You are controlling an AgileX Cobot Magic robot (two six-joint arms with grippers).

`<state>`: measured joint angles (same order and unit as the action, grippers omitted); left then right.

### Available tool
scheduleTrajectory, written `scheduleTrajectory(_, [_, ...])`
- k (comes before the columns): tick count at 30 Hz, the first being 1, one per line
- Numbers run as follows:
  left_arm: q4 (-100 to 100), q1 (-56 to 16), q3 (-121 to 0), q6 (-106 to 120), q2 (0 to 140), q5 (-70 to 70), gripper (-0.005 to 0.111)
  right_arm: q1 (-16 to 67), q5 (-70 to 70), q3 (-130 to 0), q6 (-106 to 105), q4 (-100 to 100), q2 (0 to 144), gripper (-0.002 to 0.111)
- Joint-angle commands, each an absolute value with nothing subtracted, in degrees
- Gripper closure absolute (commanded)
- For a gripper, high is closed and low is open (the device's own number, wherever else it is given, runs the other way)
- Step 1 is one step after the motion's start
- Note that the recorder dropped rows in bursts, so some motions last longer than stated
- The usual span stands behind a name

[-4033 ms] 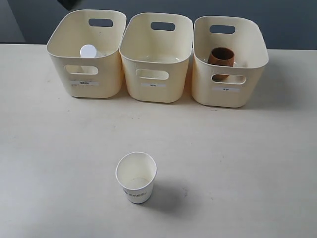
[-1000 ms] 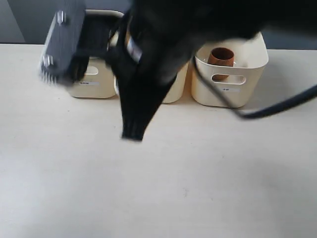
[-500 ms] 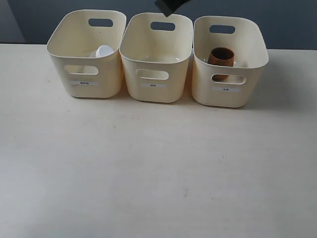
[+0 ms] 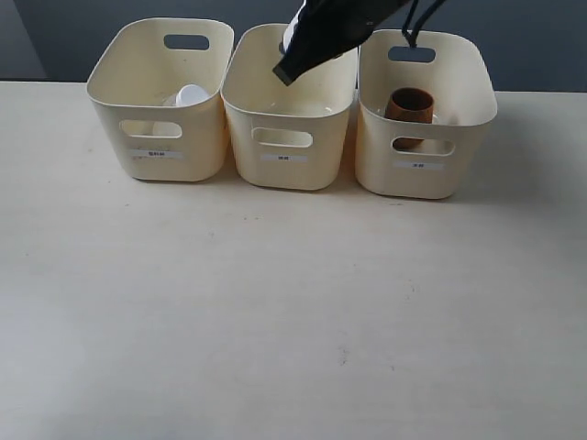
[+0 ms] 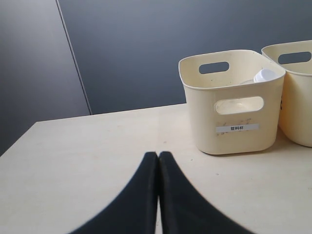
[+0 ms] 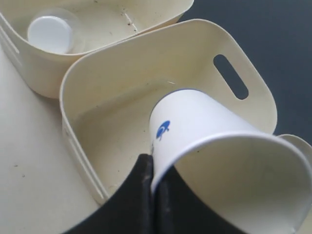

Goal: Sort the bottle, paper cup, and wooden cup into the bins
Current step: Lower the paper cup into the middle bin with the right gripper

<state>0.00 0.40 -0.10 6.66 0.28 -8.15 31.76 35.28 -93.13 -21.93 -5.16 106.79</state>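
Note:
My right gripper point(image 6: 152, 165) is shut on the rim of the white paper cup point(image 6: 195, 122), which is tilted above the middle bin point(image 6: 83, 141). From outside, that gripper point(image 4: 287, 70) hangs over the middle bin point(image 4: 289, 176), and the arm hides most of the cup. The bottle, showing its white cap point(image 4: 193, 94), lies in the left bin point(image 4: 197, 151). In the right bin point(image 4: 422, 181) stands the brown wooden cup point(image 4: 410, 105). My left gripper point(image 5: 158, 155) is shut and empty, well above the table, short of the left bin point(image 5: 234, 112).
The three bins stand side by side along the far edge of the pale table point(image 4: 293, 312). A dark wall rises behind them. The right arm's cable point(image 4: 413, 23) hangs above the right bin.
The paper cup has left the table and is now in my right gripper. The right arm swept across the view and now dips over the middle bin. The bottle's cap shifted right.

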Motion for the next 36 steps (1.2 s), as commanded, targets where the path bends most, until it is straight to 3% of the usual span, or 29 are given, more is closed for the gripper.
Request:
scheduleTrajectory(1, [0.00,0.43,0.00,6.58,0.00,-7.74,0.107,29.96,34.22,-96.35,-24.00,-3.91,111.23,0.109])
scheduleTrajectory(9, [0.00,0.43,0.00,6.58,0.00,-7.74,0.107,27.56,38.53,-106.62,-30.74,0.70,121.13,0.109])
scheduleTrajectory(16, [0.00,0.43,0.00,6.58,0.00,-7.74,0.107,25.84,51.77,-116.92,-36.80,4.56,128.60,0.109])
scheduleTrajectory(36, [0.00,0.43,0.00,6.58,0.00,-7.74,0.107,25.84,53.17,-118.07,-41.00,5.28,133.59,0.109])
